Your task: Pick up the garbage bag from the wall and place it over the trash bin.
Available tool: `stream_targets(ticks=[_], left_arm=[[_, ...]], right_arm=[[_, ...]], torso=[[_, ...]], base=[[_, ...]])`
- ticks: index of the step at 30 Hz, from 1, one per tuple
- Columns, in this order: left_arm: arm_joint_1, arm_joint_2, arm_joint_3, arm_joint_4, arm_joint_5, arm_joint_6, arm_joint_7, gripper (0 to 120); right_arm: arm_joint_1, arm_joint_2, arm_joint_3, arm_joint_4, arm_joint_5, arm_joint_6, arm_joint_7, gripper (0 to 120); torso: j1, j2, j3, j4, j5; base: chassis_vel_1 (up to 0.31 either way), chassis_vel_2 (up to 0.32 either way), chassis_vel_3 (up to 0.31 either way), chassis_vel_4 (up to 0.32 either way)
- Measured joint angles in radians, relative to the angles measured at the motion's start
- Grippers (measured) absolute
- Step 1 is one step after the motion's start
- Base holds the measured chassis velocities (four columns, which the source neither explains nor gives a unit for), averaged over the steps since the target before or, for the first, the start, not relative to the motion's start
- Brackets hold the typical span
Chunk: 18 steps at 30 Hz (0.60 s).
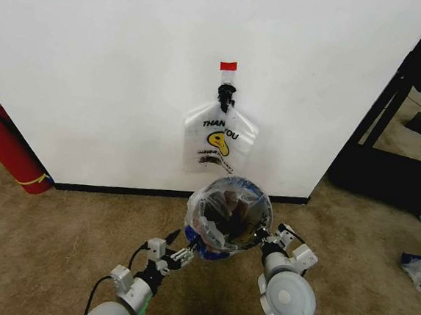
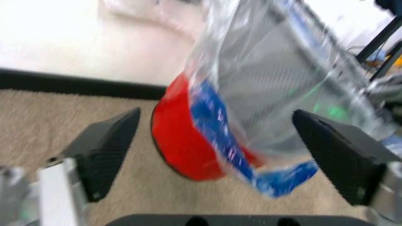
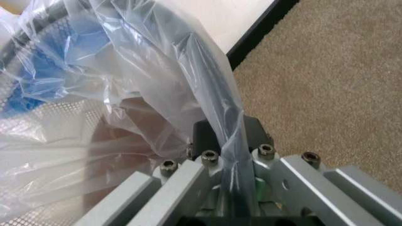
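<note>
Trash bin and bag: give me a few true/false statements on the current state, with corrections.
1. The garbage bag is draped over the trash bin. True.
2. The left gripper is clamped on the bag. False: its jaws stand open at the bin's left near side.
3. The right gripper is shut on the bag's plastic. True.
4. The fire extinguisher stands right of the bin. False: it's at the far left by the wall.
</note>
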Motion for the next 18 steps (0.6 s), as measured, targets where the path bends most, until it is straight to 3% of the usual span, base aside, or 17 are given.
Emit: stream_targets(ticks=[6,10,18], left_arm=[[0.008,-0.017,-0.037,-0.002,-0.018,-0.020,-0.039,100],[0.046,-0.029,-0.122,-0.071,-0.036,-0.054,-0.070,100],[0.120,-0.056,-0.217,-0.176,0.010,-0.061,-0.115,100]], right_arm=[[0.002,0.015,-0.016,0.018,0.003,-0.036,0.048,0],[0.004,0.052,-0.026,0.014,-0.002,-0.117,0.155,0],[0.046,0.112,-0.039,-0.063,-0.023,-0.141,0.194,0]], torso=[[0.000,0.000,0.000,-0.0001,-0.0004],[0.000,0.000,0.000,-0.0003,-0.0001],[0.000,0.000,0.000,-0.0001,-0.0001]], base=[[0.000,0.000,0.000,0.000],[0.000,0.000,0.000,0.000],[0.000,0.000,0.000,0.000]])
